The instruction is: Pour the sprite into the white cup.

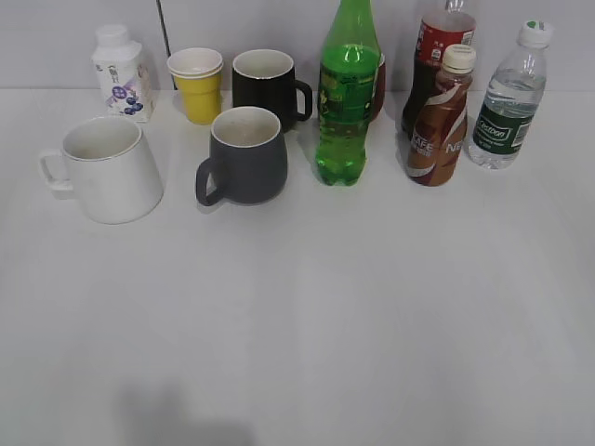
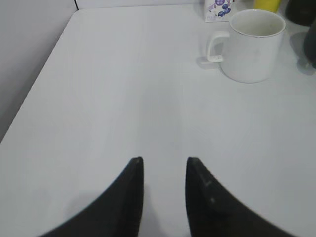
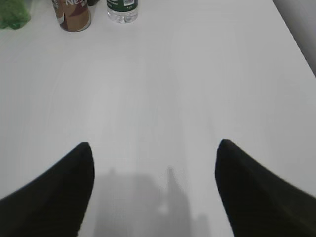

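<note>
The sprite (image 1: 347,93) is a tall bright-green bottle standing upright at the back centre of the white table; its base shows at the top left of the right wrist view (image 3: 12,14). The white cup (image 1: 110,169) stands at the left, handle to the left, and shows empty at the top right of the left wrist view (image 2: 252,45). My left gripper (image 2: 164,160) is open and empty over bare table, well short of the cup. My right gripper (image 3: 154,145) is wide open and empty over bare table. Neither gripper shows in the exterior view.
A grey mug (image 1: 244,155), a black mug (image 1: 267,85), a yellow cup (image 1: 198,85) and a small white bottle (image 1: 121,72) stand near the cup. A coffee bottle (image 1: 442,119), a cola bottle (image 1: 437,56) and a water bottle (image 1: 508,100) stand right of the sprite.
</note>
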Available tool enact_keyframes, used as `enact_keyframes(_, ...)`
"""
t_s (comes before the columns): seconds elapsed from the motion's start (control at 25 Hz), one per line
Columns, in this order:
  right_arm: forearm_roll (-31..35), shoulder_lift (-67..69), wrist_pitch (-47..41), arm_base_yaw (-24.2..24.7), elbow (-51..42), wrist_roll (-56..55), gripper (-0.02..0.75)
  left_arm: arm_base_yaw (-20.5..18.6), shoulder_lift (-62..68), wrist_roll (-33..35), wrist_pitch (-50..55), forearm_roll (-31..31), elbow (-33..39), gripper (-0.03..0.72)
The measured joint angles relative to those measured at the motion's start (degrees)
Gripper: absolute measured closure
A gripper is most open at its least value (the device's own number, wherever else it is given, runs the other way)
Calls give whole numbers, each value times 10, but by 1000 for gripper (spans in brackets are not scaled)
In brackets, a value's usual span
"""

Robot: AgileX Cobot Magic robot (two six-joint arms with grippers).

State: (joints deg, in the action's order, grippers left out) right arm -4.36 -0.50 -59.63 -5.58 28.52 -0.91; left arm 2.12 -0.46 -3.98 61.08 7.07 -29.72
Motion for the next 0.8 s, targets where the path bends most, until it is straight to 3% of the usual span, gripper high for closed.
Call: enact_keyframes(0.8,0,0,0,0,0,0,165,0,0,0,-4,-28,-1,457)
